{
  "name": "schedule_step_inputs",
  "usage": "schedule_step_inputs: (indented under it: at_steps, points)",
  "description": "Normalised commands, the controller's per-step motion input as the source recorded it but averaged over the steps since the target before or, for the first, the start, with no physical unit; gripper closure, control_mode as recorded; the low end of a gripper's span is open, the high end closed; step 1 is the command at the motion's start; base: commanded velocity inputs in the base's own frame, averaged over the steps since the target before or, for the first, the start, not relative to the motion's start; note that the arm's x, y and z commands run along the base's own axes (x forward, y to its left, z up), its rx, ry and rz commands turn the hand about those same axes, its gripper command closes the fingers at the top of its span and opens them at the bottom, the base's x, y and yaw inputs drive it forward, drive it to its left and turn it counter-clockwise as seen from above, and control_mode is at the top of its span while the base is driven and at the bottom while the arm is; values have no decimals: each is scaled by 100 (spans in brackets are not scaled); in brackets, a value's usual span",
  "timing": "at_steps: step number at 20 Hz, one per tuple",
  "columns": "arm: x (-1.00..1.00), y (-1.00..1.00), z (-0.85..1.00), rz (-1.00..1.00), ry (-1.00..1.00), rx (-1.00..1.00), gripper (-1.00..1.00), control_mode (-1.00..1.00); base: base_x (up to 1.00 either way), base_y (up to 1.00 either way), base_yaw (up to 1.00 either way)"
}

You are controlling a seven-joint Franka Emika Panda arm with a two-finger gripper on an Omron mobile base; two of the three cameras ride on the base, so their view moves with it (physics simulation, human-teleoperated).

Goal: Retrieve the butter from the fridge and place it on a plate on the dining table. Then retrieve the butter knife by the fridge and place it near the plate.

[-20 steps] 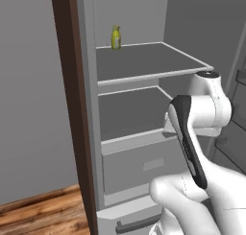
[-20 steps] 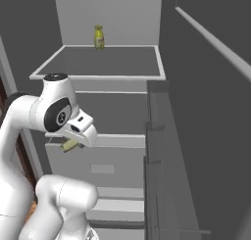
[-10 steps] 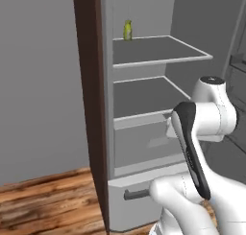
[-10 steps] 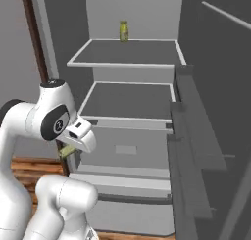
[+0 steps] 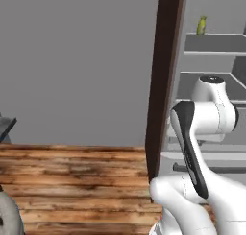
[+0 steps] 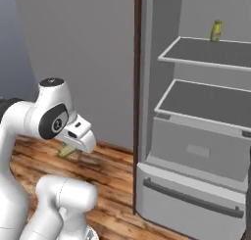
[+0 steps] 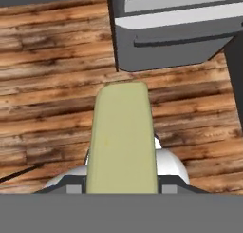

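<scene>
Looking along the end effector (image 7: 121,191), you see it clamped on the butter (image 7: 122,139), held above the wooden floor (image 7: 47,84), near the open fridge (image 6: 196,136).

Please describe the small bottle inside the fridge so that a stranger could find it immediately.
Look at the open light-grey fridge with its dark-brown side panel. On its top shelf, near the back, stands a small yellow-green bottle, upright. Nothing else stands on the shelves in view.

Pale-yellow butter (image 7: 122,139), light-grey fridge (image 6: 196,136), brown streaked wood floor (image 5: 72,181)
</scene>
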Motion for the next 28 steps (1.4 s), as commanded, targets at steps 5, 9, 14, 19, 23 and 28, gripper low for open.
schedule_step_inputs:
  at_steps: [5,9,14,19,23,28]
  points:
    - [0,0,0,0,0,0,100,100,-49,9,61]
    - [0,0,0,0,0,0,100,100,-55,5,33]
    - [0,0,0,0,0,0,100,100,-36,34,44]
    - [0,0,0,0,0,0,100,100,-14,50,70]
    - [0,0,0,0,0,0,100,100,-30,66,47]
    - [0,0,0,0,0,0,100,100,-23,85,42]
